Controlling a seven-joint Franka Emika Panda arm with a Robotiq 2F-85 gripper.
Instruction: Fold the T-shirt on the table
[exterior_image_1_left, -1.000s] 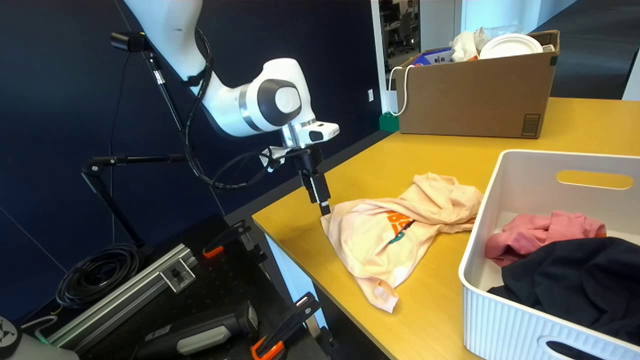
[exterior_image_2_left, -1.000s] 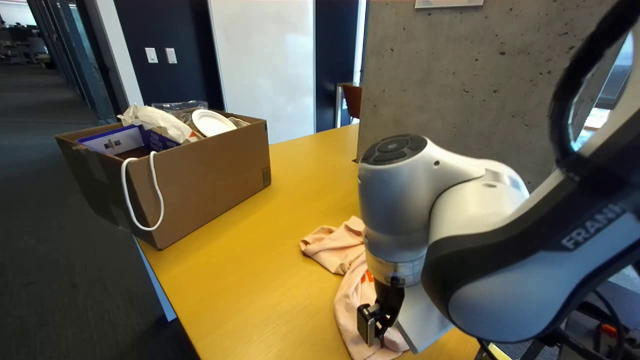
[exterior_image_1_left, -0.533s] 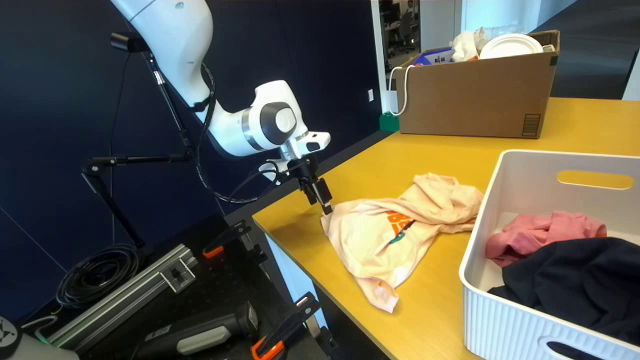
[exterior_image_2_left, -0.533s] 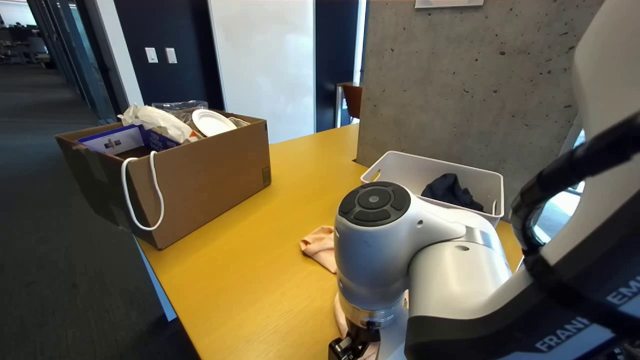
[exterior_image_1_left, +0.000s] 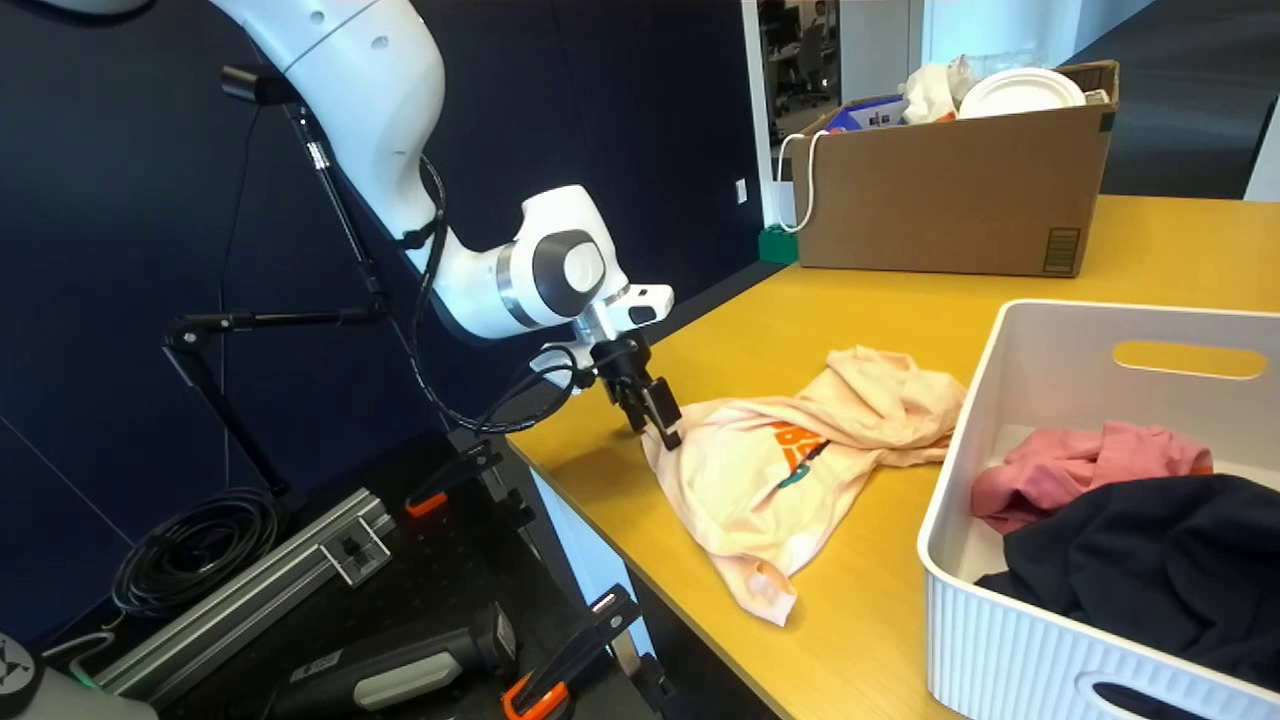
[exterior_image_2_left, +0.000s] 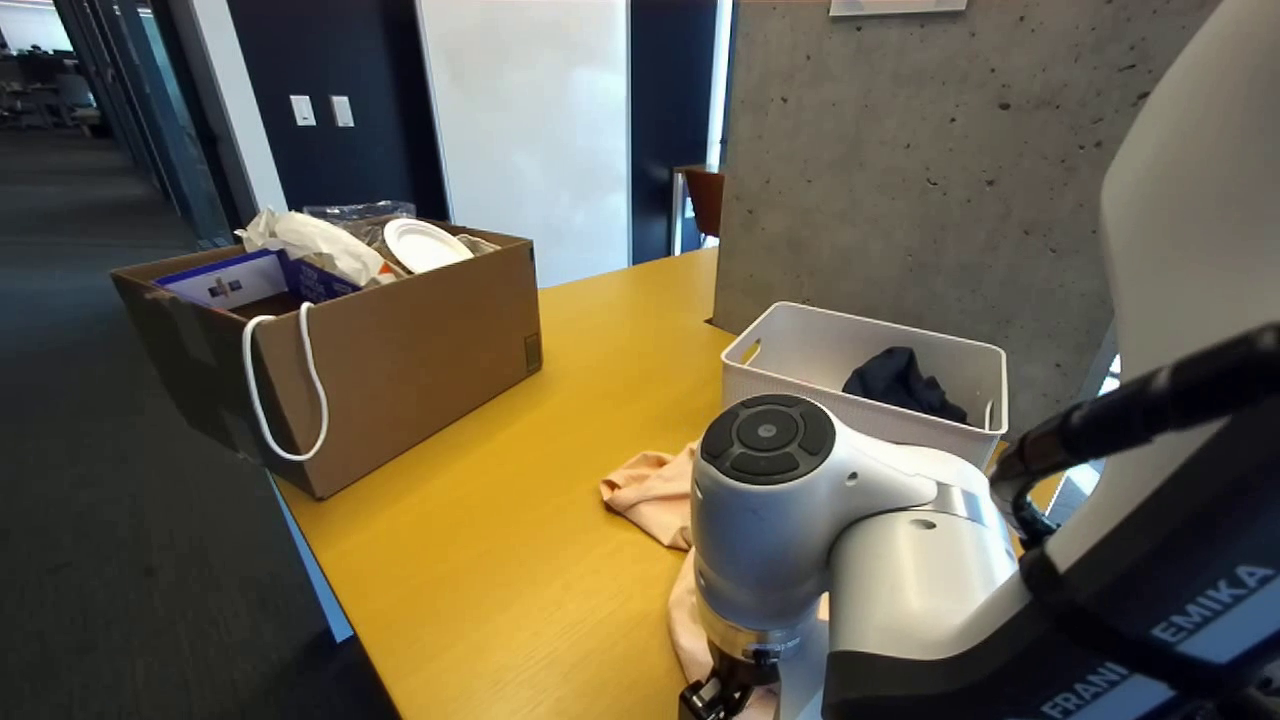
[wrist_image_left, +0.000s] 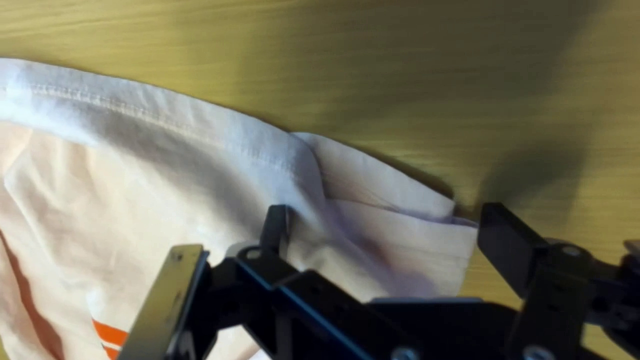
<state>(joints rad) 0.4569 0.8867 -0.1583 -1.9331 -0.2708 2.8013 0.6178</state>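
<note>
T-shirt (exterior_image_1_left: 745, 495): lying on the wooden surface (exterior_image_1_left: 890, 310), near its edge, with the orange, green and dark print (exterior_image_1_left: 797, 445) facing up.
Flat part: the end nearer the robot is laid out fairly smooth, with soft wrinkles.
Bunched part: the end by the basket (exterior_image_1_left: 1000, 630) is gathered and twisted; whether it touches the basket cannot be told, since the rim covers that spot.
Pincer (wrist_image_left: 385, 217): spread, straddling a corner (wrist_image_left: 430, 245) of the T-shirt; in the wrist view one finger (wrist_image_left: 276, 227) stands over the cloth and its partner just beside the cloth's edge, over bare wood. Nothing is pinched; whether a tip touches the cloth is unclear.
Corner: more than one layer shows here, so my guess is that a pinch could catch only the top one.
Done so far: by the look of it, only the placing of the pincer; no neat fold shows, and the bunched part reads as a crumple rather than a deliberate crease.
Left to do: nearly the whole job, I judge: grip the corner, carry it over the rest, lay it down, release, then tidy the bunched part.
Basket: holds a pink garment (exterior_image_1_left: 1085, 470) and a black garment (exterior_image_1_left: 1150, 560), loosely heaped, likely not part of this fold.
Box (exterior_image_1_left: 940, 195): stands on the surface, well apart from the T-shirt.
</note>
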